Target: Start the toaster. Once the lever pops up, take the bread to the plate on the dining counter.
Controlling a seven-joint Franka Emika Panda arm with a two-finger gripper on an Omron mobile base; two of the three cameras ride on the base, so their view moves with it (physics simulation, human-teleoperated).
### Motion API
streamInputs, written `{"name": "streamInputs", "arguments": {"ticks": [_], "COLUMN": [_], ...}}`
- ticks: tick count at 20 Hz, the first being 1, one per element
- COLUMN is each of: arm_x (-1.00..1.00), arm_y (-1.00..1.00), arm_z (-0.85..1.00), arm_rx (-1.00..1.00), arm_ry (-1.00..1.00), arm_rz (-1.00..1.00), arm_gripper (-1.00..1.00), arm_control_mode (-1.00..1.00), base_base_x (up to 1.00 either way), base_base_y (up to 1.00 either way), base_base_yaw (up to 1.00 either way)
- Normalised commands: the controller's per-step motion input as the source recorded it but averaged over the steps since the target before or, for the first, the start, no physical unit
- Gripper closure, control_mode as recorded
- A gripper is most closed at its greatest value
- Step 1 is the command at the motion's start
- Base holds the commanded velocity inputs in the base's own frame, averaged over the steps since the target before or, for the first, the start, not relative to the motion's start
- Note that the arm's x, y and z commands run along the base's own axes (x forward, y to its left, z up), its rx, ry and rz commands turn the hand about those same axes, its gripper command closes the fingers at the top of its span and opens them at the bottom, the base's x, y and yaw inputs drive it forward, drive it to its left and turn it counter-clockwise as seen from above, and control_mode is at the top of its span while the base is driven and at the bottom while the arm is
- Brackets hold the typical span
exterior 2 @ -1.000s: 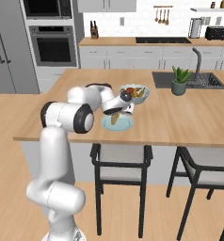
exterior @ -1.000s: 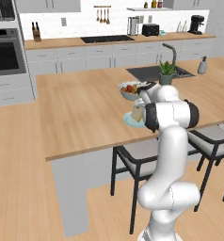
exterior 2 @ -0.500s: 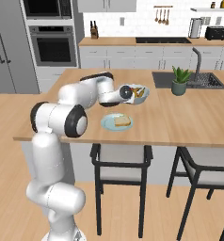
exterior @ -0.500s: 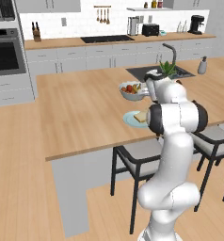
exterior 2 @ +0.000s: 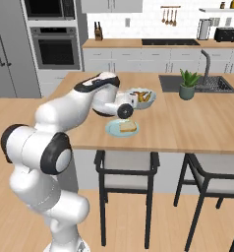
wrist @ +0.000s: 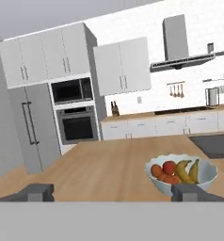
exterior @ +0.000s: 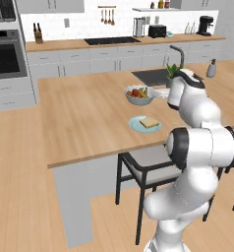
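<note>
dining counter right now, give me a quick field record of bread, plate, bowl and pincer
bread: lies flat on the plate
plate: on the dining counter, near its front edge
fruit bowl: behind the plate, apart from it
pincer: open, empty, lifted and facing the bowl and far kitchen wall
plant: by the sink
toaster: on the far wall counter
task state: bread delivered

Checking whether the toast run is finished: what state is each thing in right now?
bread: lying flat on the plate, not held.
plate: on the dining counter, near its front edge, beside the fruit bowl.
fruit bowl: upright, holding fruit.
gripper: jaws wide open, holding nothing, raised and pointing across the counter.
toaster: on the far wall counter; lever too small to tell.
</note>
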Motion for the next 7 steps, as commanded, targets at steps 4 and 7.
{"name": "streamInputs", "arguments": {"ticks": [4,7], "arm_x": [-1.00,-1.00], "arm_y": [0.00,0.00], "arm_z": [1.00,1.00], "arm_rx": [-0.09,-0.13], "arm_ry": [-0.26,-0.19], "arm_rz": [0.00,0.00], "arm_gripper": [-1.00,-1.00], "arm_control_mode": [-1.00,-1.00], "base_base_x": [0.00,0.00], "base_base_y": [0.00,0.00], "base_base_yaw": [0.00,0.00]}}
